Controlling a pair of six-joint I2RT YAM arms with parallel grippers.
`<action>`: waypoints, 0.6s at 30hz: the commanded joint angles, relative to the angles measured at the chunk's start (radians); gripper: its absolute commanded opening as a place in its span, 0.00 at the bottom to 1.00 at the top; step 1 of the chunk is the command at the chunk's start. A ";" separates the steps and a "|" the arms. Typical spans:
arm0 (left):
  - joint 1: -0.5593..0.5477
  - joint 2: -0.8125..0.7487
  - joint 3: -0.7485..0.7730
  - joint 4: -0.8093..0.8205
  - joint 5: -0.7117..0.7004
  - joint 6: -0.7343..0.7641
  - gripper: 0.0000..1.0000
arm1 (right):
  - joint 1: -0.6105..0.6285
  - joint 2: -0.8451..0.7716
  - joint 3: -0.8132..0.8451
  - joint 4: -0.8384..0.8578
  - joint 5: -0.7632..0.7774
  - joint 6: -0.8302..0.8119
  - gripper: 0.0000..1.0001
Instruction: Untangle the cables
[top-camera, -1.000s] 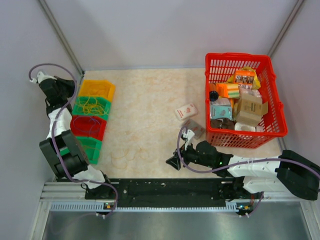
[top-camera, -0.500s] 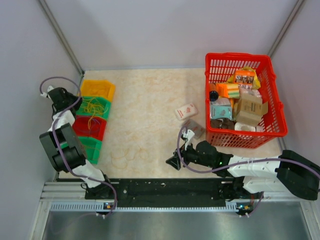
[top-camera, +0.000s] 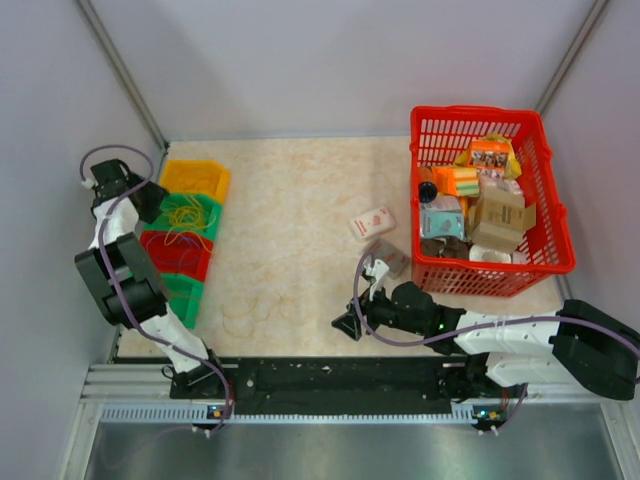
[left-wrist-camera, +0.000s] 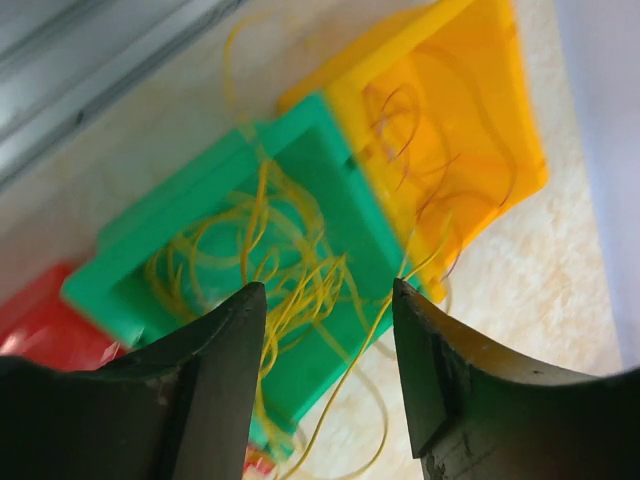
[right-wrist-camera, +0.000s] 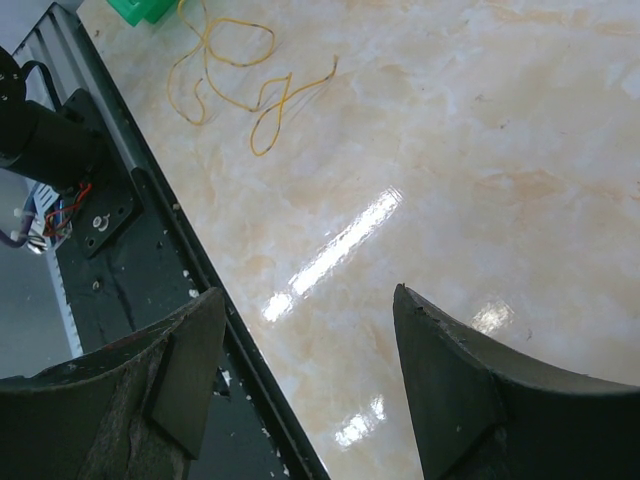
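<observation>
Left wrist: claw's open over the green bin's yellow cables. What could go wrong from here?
The yellow cables spill over the green bin rim, under the open left claw; closing or lifting might drag the whole clump out.
Some strands reach the yellow bin, so colours could re-tangle.
A loose cable lies on the table near the front rail; it may get missed.
</observation>
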 joint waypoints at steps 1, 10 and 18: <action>0.005 -0.172 -0.129 -0.036 -0.032 0.010 0.57 | 0.007 0.000 -0.005 0.068 0.006 -0.002 0.67; -0.019 -0.371 -0.309 -0.051 -0.083 0.053 0.65 | 0.007 -0.003 -0.016 0.092 0.000 0.000 0.67; -0.171 -0.371 -0.292 -0.177 -0.299 0.121 0.56 | 0.007 -0.009 -0.027 0.106 -0.002 -0.003 0.67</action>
